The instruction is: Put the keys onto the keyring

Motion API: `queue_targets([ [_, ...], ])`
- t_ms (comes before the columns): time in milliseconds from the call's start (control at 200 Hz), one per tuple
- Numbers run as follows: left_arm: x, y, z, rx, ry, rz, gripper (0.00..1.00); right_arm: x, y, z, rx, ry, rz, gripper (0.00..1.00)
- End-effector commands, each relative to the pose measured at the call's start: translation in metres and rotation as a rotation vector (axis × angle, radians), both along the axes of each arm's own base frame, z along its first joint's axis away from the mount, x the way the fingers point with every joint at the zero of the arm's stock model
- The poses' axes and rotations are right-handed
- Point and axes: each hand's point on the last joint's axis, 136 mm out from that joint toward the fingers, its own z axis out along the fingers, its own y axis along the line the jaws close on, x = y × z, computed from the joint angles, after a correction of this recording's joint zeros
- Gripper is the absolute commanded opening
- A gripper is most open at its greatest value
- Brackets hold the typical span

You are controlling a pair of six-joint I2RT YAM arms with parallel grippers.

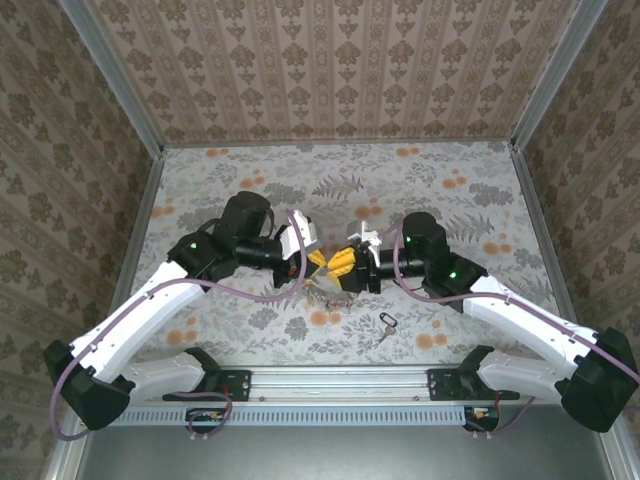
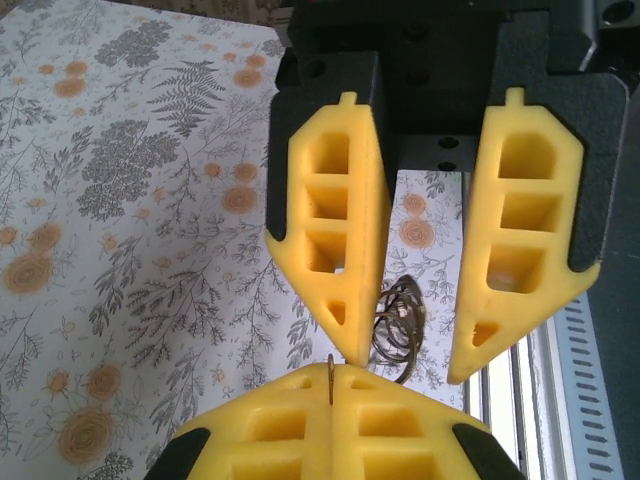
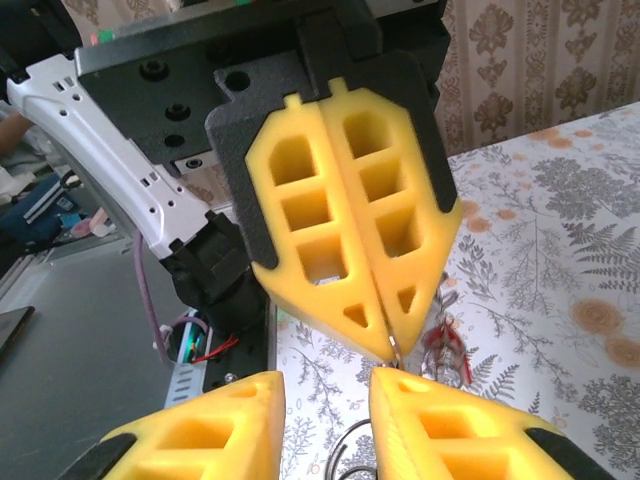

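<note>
My left gripper [image 1: 318, 264] is shut on the keyring [image 2: 400, 325]; a thin metal edge of it shows between the pads [image 2: 300, 420]. The dark wire coils hang below the fingers, above the tablecloth [image 1: 330, 292]. My right gripper [image 1: 346, 266] faces the left one tip to tip, open, with its fingers [image 3: 460, 430] either side of the ring's loop [image 3: 345, 455]. One right fingertip touches the left gripper's tip [image 3: 390, 350]. Keys with a red tag [image 3: 447, 345] dangle just behind that tip. One more key [image 1: 386, 325] with a dark tag lies on the table near the front.
A floral tablecloth [image 1: 450, 200] covers the table, which is walled by patterned panels on three sides. A metal rail [image 1: 340, 385] with both arm bases runs along the near edge. Open cloth lies behind and beside the grippers.
</note>
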Motion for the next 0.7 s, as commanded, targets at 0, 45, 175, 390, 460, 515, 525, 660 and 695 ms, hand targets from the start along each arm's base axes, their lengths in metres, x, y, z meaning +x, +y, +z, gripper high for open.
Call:
queue_targets([
  [0, -0.001, -0.005, 0.036, -0.095, -0.005, -0.022, 0.00, 0.005, -0.007, -0.019, -0.076, 0.009, -0.070, 0.30],
  [45, -0.001, -0.006, 0.037, -0.096, 0.008, -0.025, 0.00, 0.008, -0.008, -0.024, -0.091, 0.009, -0.090, 0.29],
  [175, -0.001, -0.008, 0.037, -0.086, 0.042, -0.027, 0.00, 0.015, -0.009, -0.034, -0.123, 0.005, -0.121, 0.26],
  [390, -0.005, -0.007, 0.039, -0.073, 0.136, -0.044, 0.00, 0.017, -0.011, -0.046, -0.158, -0.005, -0.145, 0.27],
  [460, -0.006, -0.004, 0.042, -0.082, 0.153, -0.047, 0.00, 0.014, -0.012, -0.049, -0.161, -0.005, -0.139, 0.29],
  [515, -0.006, -0.002, 0.046, -0.096, 0.164, -0.047, 0.00, 0.011, -0.012, -0.052, -0.161, -0.002, -0.132, 0.32],
  [525, -0.006, -0.002, 0.046, -0.099, 0.168, -0.049, 0.00, 0.010, -0.012, -0.052, -0.161, -0.002, -0.132, 0.33],
  [660, -0.010, 0.002, 0.055, -0.136, 0.179, -0.073, 0.00, 0.004, -0.015, -0.057, -0.159, 0.000, -0.128, 0.41],
  [695, -0.012, 0.002, 0.056, -0.141, 0.179, -0.081, 0.00, 0.004, -0.016, -0.056, -0.157, -0.004, -0.129, 0.41],
])
